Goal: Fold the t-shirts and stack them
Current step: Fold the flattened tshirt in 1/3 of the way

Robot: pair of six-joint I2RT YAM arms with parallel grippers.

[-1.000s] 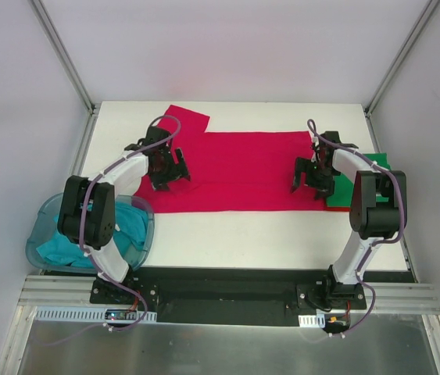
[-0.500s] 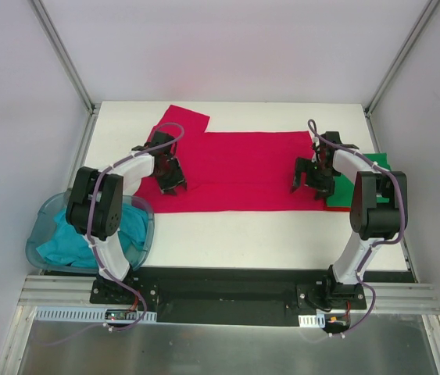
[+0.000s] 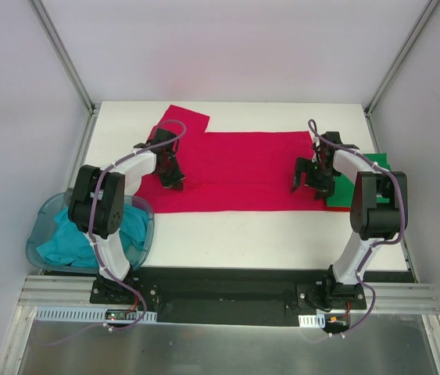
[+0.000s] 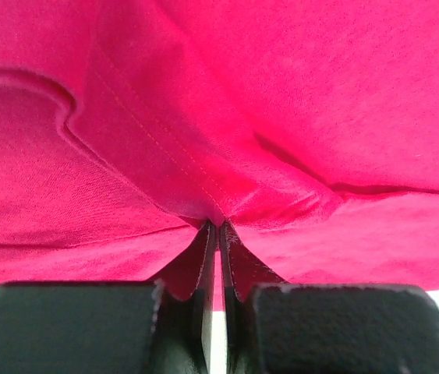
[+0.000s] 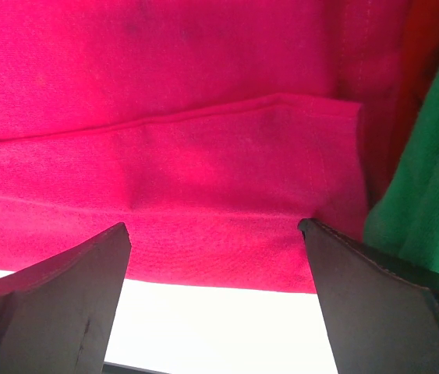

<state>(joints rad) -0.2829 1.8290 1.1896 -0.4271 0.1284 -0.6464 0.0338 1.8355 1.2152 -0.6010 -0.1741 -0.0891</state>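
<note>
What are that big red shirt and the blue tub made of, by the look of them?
The red t-shirt looks like soft matte knit cloth, probably cotton: it wrinkles and shows a stitched hem. The tub seems to be smooth translucent blue plastic: the teal t-shirt shows through its wall.

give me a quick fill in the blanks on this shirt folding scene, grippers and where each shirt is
1. The left gripper is shut on a fold of the crimson red cloth t-shirt, while the right gripper stands ____.
2. The green cloth t-shirt lies next to the ____ arm.
3. The translucent blue plastic tub holds a bunched cloth t-shirt of ____ colour.

Missing words: open; right; teal
</note>
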